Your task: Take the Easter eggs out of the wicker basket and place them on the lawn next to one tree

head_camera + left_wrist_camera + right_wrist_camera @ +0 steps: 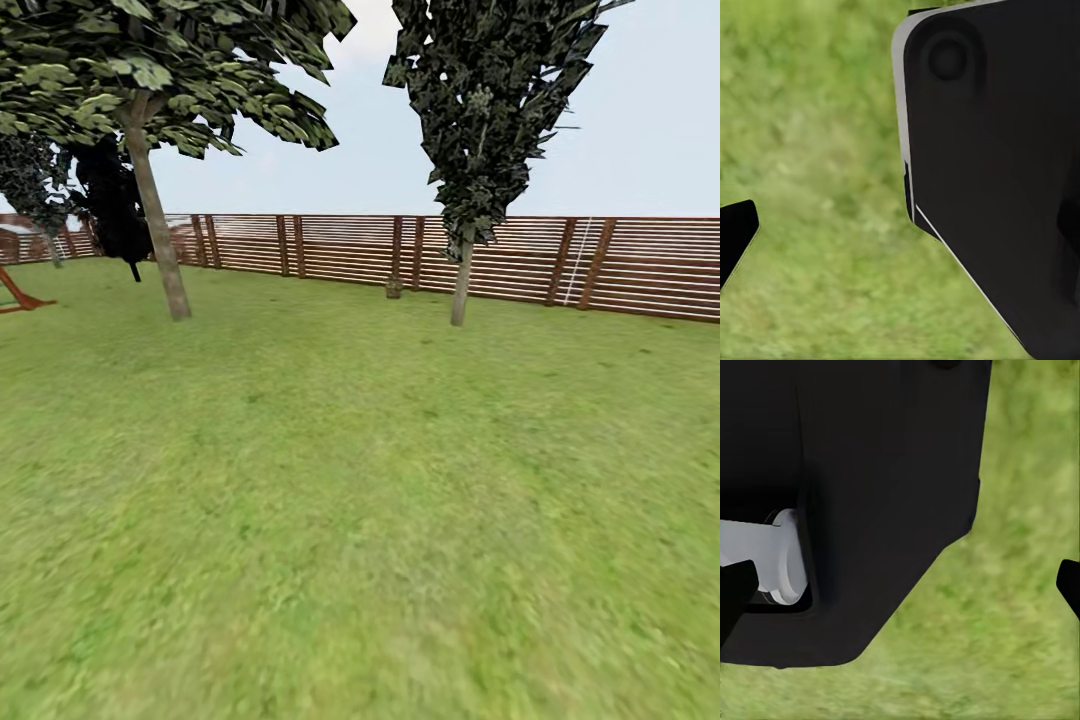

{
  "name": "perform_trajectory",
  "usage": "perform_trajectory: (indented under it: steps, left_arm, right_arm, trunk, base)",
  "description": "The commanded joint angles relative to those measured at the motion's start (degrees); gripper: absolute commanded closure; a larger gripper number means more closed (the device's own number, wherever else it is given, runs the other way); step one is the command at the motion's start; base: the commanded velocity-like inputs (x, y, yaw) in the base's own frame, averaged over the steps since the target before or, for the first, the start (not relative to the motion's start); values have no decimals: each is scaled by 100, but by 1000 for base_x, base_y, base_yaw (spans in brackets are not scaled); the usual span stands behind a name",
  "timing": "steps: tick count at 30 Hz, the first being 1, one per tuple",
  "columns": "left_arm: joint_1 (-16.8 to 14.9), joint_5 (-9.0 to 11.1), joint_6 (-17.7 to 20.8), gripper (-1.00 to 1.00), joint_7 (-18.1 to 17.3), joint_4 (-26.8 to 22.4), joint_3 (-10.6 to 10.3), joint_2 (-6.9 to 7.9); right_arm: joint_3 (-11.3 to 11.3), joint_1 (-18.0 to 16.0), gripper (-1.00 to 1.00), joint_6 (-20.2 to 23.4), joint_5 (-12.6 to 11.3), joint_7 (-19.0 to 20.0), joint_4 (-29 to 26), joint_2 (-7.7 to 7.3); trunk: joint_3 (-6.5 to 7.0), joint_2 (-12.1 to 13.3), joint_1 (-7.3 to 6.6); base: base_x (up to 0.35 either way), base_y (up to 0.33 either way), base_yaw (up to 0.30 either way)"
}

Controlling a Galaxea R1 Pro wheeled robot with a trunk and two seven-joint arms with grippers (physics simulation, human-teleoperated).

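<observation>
Left gripper: in the left wrist view one black fingertip shows at one edge of the picture; the opposite side is covered by a large black body panel with a grey edge of the robot. Its second fingertip is hidden, so whether the jaws stand apart or together cannot be told. Nothing shows between the fingertip and the panel except short green grass.

Right gripper: in the right wrist view two black fingertips show at opposite edges of the picture, well apart, so the jaws are spread with nothing held. A black body panel with a pale grey cylindrical fitting covers much of this picture; grass lies behind it.

Surroundings, head view: the broad, flat lawn of short green grass fills the near and middle ground. Two trees with pale grey-tan bare trunks and blocky dark green foliage stand on it: one toward the left, one toward the right, well apart. A narrow all-black tree stands behind the left one. A brown fence of horizontal wooden slats closes the far side. A small brown object sits at the fence foot; it is too small to identify.
</observation>
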Motion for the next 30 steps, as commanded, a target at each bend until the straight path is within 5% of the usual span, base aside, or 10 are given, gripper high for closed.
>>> perform_trajectory:
  steps: [1,30]
  left_arm:
    - [-3,-3,-20,-100,2,4,-43,1]
    - [-3,-2,-29,-100,2,4,-43,1]
  right_arm:
    - [-3,-1,-100,2,10,6,-2,0]
    - [-3,-1,-100,2,10,6,-2,0]
  trunk:
    - [-7,-6,5]
    - [-7,-6,5]
  base:
    - [294,89,0]
    - [273,89,0]
